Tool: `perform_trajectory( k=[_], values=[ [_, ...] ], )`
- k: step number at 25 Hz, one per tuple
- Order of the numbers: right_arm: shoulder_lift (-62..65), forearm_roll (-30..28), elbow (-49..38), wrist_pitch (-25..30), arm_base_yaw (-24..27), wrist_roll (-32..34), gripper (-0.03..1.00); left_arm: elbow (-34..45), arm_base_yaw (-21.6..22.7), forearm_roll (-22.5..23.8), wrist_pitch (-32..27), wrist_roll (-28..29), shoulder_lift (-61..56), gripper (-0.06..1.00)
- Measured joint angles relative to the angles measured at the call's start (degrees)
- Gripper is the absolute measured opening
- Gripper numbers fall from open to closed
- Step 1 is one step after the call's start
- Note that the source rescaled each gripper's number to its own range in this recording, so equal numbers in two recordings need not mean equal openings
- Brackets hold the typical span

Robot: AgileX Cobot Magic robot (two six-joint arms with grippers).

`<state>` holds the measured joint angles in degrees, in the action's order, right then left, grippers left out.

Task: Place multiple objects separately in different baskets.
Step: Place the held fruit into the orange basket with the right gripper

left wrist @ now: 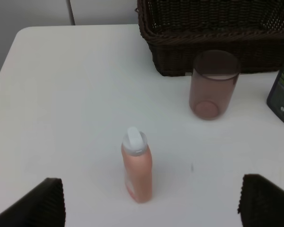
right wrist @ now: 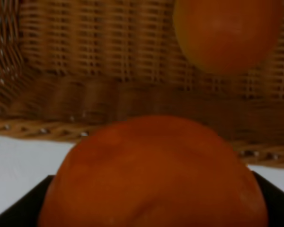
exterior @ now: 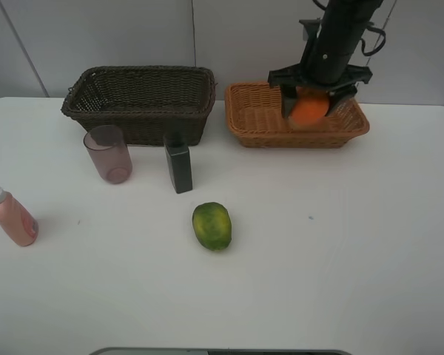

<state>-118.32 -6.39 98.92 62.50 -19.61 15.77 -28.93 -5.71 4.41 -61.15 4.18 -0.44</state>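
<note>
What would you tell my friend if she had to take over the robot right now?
Right gripper: shut on the orange, held over the light basket, not yet let go.
Left gripper: open, holding nothing, hovering short of the pink bottle.
Done: one round fruit lies in the light basket.
No item shows in the dark basket.
Left: drop the orange, then sort the pink bottle, tumbler, dark green bottle and green fruit, all on the table.
</note>
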Motion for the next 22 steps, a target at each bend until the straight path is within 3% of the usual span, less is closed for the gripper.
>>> perform_trajectory(
  k=[9, 22],
  values=[
    [-10.09, -1.48, 14.28, -1.77, -1.32, -0.20, 0.36, 0.00, 0.00, 0.00, 0.00, 0.00, 0.00, 0.94],
    [-17.28, -2.62, 14.79, -9.44, -1.32, -0.20, 0.36, 0.00, 0.00, 0.00, 0.00, 0.00, 0.00, 0.94]
  ],
)
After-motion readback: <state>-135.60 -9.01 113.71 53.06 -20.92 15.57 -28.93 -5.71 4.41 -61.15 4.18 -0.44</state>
